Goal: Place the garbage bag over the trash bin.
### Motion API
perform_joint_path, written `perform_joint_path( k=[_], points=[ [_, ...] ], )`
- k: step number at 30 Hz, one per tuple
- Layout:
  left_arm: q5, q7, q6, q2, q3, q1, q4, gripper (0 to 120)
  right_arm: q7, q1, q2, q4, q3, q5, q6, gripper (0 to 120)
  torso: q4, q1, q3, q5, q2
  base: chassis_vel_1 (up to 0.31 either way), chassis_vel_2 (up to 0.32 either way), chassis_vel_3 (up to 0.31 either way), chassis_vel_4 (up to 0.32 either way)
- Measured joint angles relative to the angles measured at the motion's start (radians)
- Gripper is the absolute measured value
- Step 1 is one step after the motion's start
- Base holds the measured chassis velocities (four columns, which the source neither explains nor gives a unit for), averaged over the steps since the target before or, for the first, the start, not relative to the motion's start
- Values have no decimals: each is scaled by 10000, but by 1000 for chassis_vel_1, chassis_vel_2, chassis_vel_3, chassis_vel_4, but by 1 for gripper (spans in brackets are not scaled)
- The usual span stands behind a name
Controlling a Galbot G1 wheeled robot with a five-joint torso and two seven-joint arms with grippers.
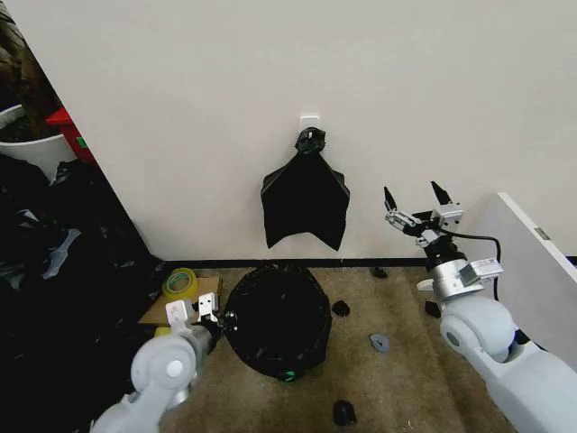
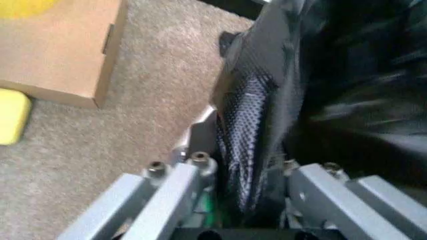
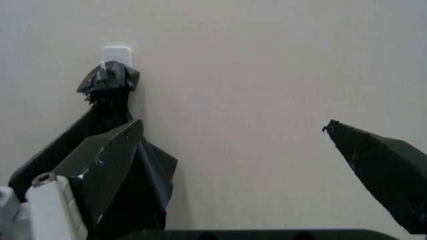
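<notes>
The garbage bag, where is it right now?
In the head view the garbage bag sits on the carpet below the hanging bunch, its edge pinched by the left end effector.

The left gripper (image 1: 206, 311) is hemmed in: the garbage bag (image 1: 278, 317) presses against its inner side, and a cardboard box (image 1: 178, 307) sits just beside its outer side. The right gripper (image 1: 413, 204), fingers spread, has bare wall ahead; the hanging bunch of bags (image 1: 305, 206) lies well apart.

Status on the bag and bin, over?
Left claw shut on garbage bag edge at the bin. Right claw open, raised near wall. Bag bunch hangs on hook. Scraps on carpet.
</notes>
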Motion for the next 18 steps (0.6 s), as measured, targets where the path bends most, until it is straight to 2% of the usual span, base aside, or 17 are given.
perform_joint_path(
  k=[3, 4, 8, 9, 12, 13, 16, 17, 18],
  points=[
    [89, -134, -23, -16, 19, 43, 42, 29, 3, 1, 68, -15, -9, 3, -6, 100, 0, 0, 0, -2, 0, 0, 0, 0, 0],
    [89, -134, -23, -16, 19, 43, 42, 29, 3, 1, 68, -15, -9, 3, -6, 100, 0, 0, 0, -2, 0, 0, 0, 0, 0],
    [83, -278, 0, 115, -52, 165, -218, 47, 3, -10, 80, -12, 16, 7, -7, 100, 0, 0, 0, -5, 0, 0, 0, 0, 0],
    [83, -278, 0, 115, -52, 165, -218, 47, 3, -10, 80, -12, 16, 7, -7, 100, 0, 0, 0, -5, 0, 0, 0, 0, 0],
    [-91, -531, 132, 434, -191, 372, -928, 60, -2, -58, 74, 13, 87, 7, -7, 100, 0, 0, 0, -2, 0, 0, 0, 0, 0],
    [-91, -531, 132, 434, -191, 372, -928, 60, -2, -58, 74, 13, 87, 7, -7, 100, 0, 0, 0, -2, 0, 0, 0, 0, 0],
    [-203, -964, 232, 965, -436, 600, -2167, 73, -12, -83, 74, 27, 262, 45, -3, 100, 1, 0, 0, -2, 0, 0, 0, 0, 0],
    [64, -918, 108, 1087, -534, 644, -2579, 81, -20, -97, 84, 27, 343, 108, 1, 100, 1, 0, 0, -1, 0, 0, 0, 0, 0],
    [64, -918, 108, 1087, -534, 644, -2579, 81, -20, -97, 84, 27, 343, 108, 1, 100, 1, 0, 0, -1, 0, 0, 0, 0, 0]
  ],
)
